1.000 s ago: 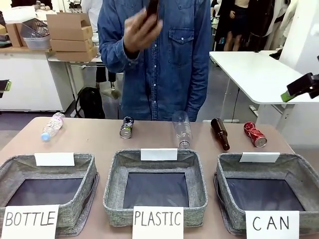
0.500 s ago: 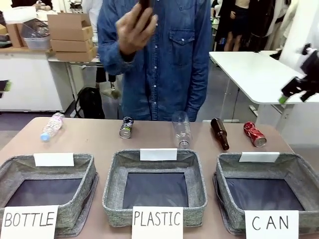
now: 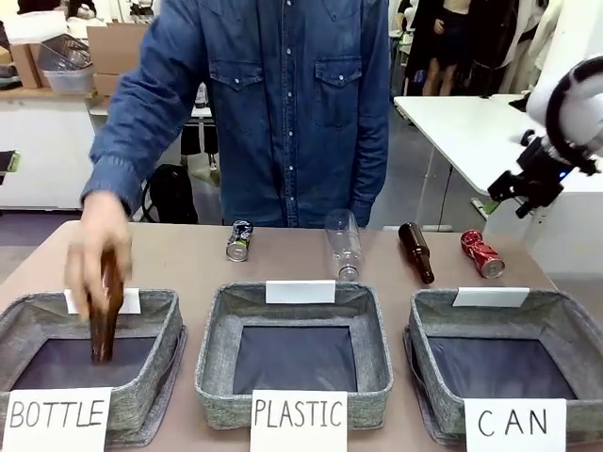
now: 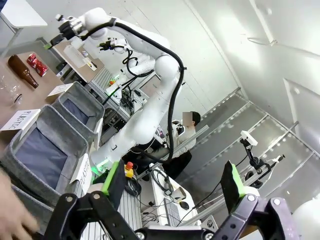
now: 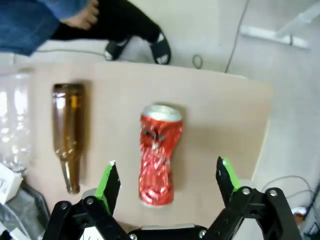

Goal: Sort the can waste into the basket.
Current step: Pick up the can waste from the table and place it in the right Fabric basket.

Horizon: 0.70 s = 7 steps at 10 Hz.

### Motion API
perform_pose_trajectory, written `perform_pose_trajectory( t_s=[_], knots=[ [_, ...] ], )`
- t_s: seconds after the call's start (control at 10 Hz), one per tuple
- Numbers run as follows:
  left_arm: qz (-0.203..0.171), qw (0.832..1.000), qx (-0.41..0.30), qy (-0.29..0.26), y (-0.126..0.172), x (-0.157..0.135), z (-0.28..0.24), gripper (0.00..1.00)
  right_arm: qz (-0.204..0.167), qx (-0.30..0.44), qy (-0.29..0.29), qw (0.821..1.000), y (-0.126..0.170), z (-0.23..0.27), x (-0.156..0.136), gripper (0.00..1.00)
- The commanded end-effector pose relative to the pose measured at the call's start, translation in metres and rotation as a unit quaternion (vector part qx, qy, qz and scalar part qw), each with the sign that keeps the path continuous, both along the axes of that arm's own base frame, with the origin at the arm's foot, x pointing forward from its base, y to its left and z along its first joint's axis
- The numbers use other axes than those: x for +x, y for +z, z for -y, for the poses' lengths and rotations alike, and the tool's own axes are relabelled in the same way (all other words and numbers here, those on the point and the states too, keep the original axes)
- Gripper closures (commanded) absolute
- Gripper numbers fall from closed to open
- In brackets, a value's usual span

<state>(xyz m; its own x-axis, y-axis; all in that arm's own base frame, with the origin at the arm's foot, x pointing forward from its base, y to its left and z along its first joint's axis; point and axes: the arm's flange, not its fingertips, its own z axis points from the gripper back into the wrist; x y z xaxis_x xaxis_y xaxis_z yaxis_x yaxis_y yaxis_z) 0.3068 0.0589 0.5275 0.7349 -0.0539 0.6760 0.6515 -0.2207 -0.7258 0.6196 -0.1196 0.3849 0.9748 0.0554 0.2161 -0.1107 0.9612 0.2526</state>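
Grey CAN basket (image 3: 554, 304) sits up front on the right, nothing in it. Just past it lies the crushed red can (image 5: 159, 152), and the blue can (image 3: 239, 241) is further left along that row. The right gripper (image 5: 167, 172) hangs over the red one, fingers spread wide, holding nothing. Looks featherlight, thin and slippery, so I'd pinch across its crumpled middle.

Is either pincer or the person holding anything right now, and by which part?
The left pincer and right pincer are open and empty. The person's hand grips a brown bottle by its upper end, lower end in the BOTTLE basket.
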Motion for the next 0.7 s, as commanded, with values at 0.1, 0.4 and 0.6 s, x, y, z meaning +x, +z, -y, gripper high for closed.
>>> perform_pose_trajectory(
  t_s=[0.1,0.4,0.6],
  knots=[
    [0.012,1.000,-0.006,-0.006,0.002,-0.001,-0.002,0.00,-0.028,-0.016,-0.029,0.999,-0.035,-0.006,0.034,0.00],
    [0.012,1.000,-0.006,-0.006,0.002,-0.001,-0.002,0.00,-0.048,0.005,-0.013,0.999,-0.068,-0.015,0.052,0.00],
    [0.012,1.000,-0.006,-0.006,0.002,-0.001,-0.002,0.00,-0.066,-0.006,-0.017,0.998,-0.078,-0.021,0.059,0.00]
  ],
)
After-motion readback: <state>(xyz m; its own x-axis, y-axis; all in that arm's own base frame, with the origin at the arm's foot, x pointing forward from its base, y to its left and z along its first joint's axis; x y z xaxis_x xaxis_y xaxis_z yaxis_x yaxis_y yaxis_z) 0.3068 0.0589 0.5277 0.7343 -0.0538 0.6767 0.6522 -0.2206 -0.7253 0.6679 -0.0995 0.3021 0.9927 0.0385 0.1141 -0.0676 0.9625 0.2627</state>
